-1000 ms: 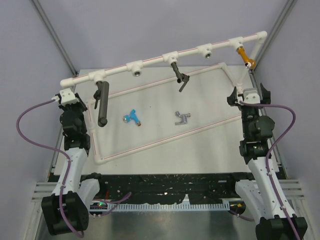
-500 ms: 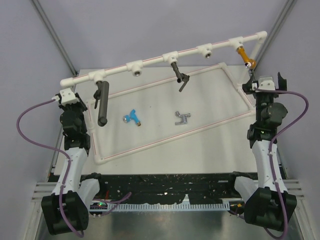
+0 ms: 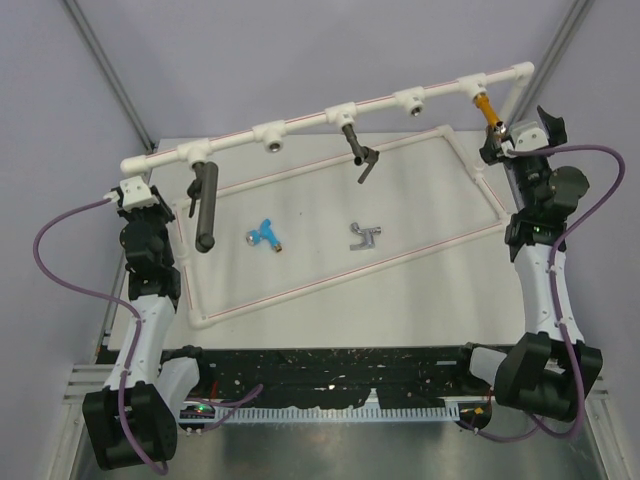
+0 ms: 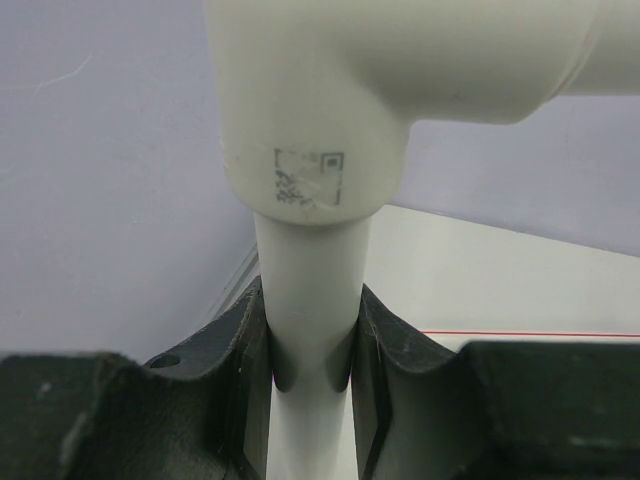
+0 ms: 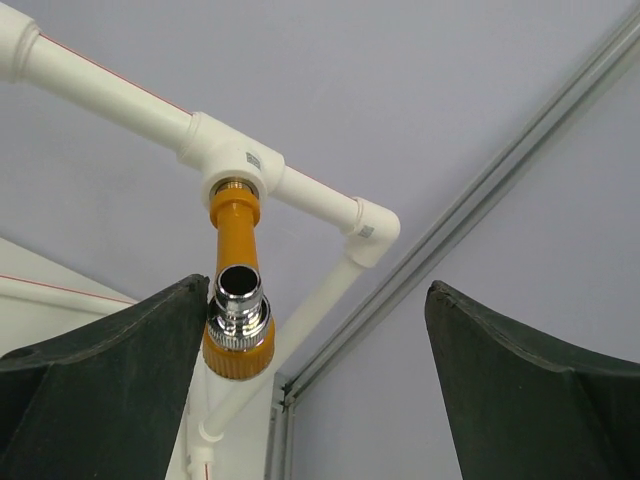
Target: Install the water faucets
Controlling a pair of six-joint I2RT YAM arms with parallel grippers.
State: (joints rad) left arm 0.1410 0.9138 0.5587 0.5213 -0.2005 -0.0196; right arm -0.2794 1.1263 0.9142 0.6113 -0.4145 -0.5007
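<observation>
- The left hand (image 4: 310, 355) is gripping the white upright (image 4: 310, 270) of the pipe frame just under its elbow (image 4: 320, 110). Its fingers (image 4: 225, 350) are closed almost fully and are pressing the tube from both sides. It looks to be bracing the frame at its left corner.
- Just to the right of that hand, the dark grey cylinder (image 3: 205, 205) is hanging from the top rail (image 3: 305, 122) — it is one of the faucets.
- Farther right, the blue faucet (image 3: 265, 235) is lying loose on the worktop (image 3: 420, 290). It is nearer the left hand than the right, but the left hand is occupied.
- The silver-grey faucet (image 3: 365, 236) is also lying loose, somewhat nearer the right hand.
- Above them, one socket (image 3: 272, 140) and another socket (image 3: 413, 102) on the rail are showing empty, with a dark lever fitting (image 3: 360, 152) hanging between them.
- The orange-gold faucet (image 5: 238, 290) is sitting threaded into the rail's tee (image 5: 232, 165), with a little brass thread showing. Its long axis is running from the tee down toward the right hand, chrome end facing it.
- The right hand (image 5: 318, 300) is standing wide open and holding nothing.
- The orange-gold faucet is lying straight ahead of this hand, close to the inner edge of the finger (image 5: 100, 370) on the left of the wrist view and well apart from the other finger.
- I cannot tell whether the faucet is already between the fingers or just beyond their tips.
- The right arm is by far the nearer one, so the coming move is probably a grasp on the faucet body to turn it home.
- That grasp is calling for a sideways shift to centre the gap — otherwise one finger would be pushing the faucet before the other meets it.
</observation>
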